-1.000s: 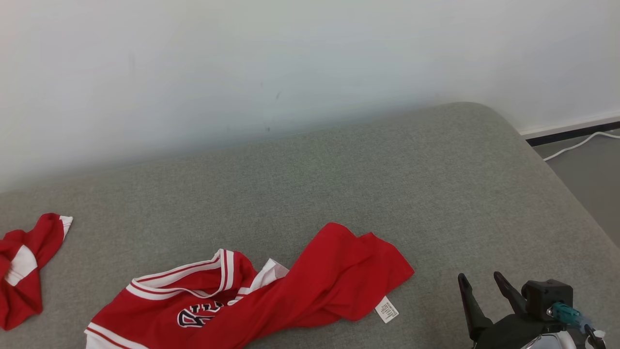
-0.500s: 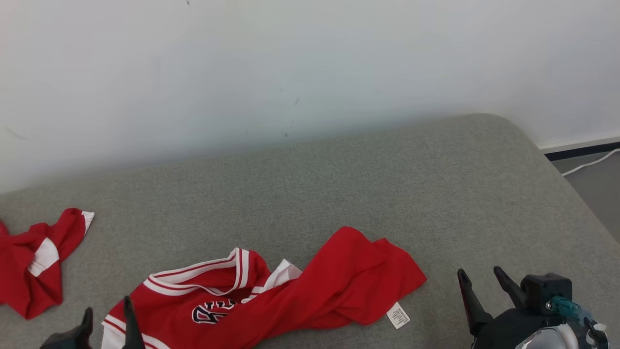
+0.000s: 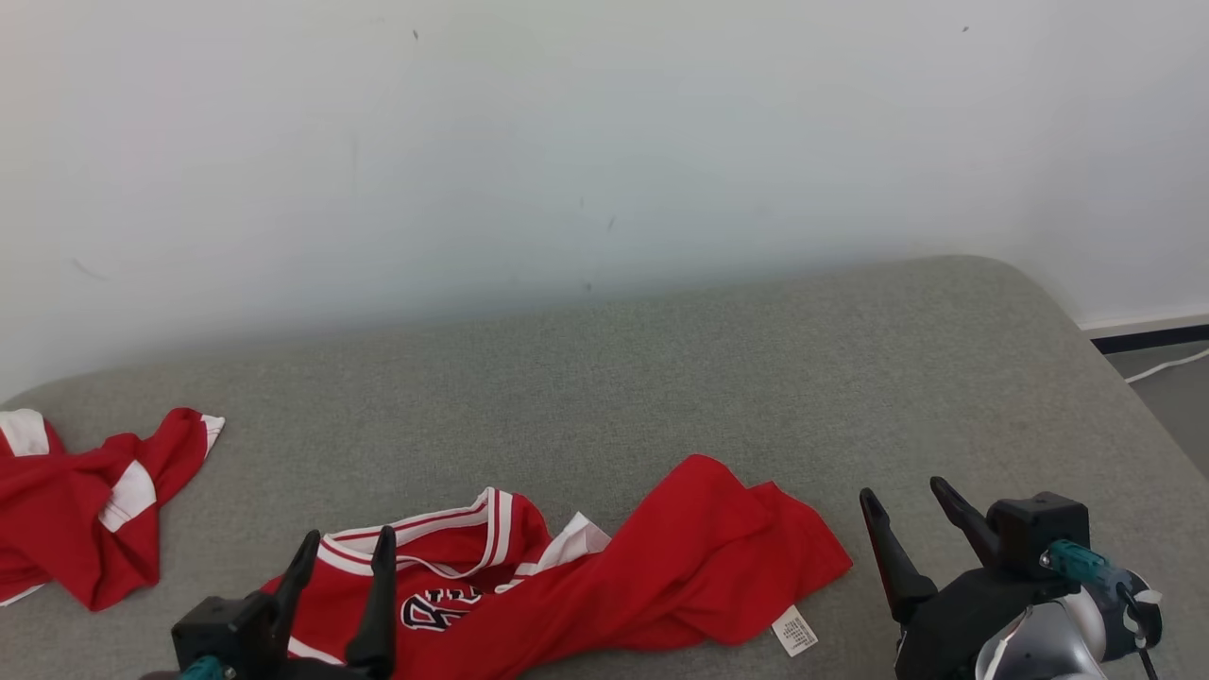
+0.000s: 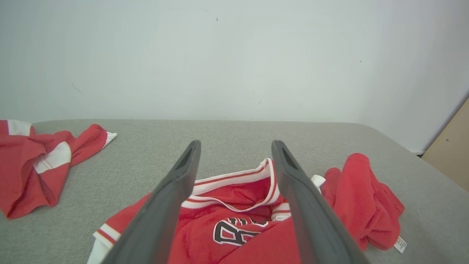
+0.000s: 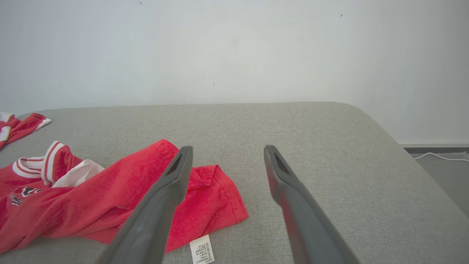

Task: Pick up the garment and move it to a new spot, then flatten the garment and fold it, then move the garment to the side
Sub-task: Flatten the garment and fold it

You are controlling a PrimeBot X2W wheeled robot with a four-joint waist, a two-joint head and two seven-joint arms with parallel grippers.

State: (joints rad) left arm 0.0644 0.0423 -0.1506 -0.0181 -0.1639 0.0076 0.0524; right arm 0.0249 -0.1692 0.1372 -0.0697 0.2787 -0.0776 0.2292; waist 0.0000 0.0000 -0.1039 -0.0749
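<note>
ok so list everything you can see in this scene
jersey: one, red with white trim and dark lettering, crumpled at the cushion's near edge
care label: one, white, at the jersey's right hem
second garment: one, red with white bands, bunched at the cushion's far left
cushion: one, grey fabric, under both garments
wall: one, white, behind the cushion
cable: one, white, on the floor at far right
left hand: one, dark, open, lower left by the jersey's collar end
right hand: one, dark, open, lower right, apart from the jersey
</note>
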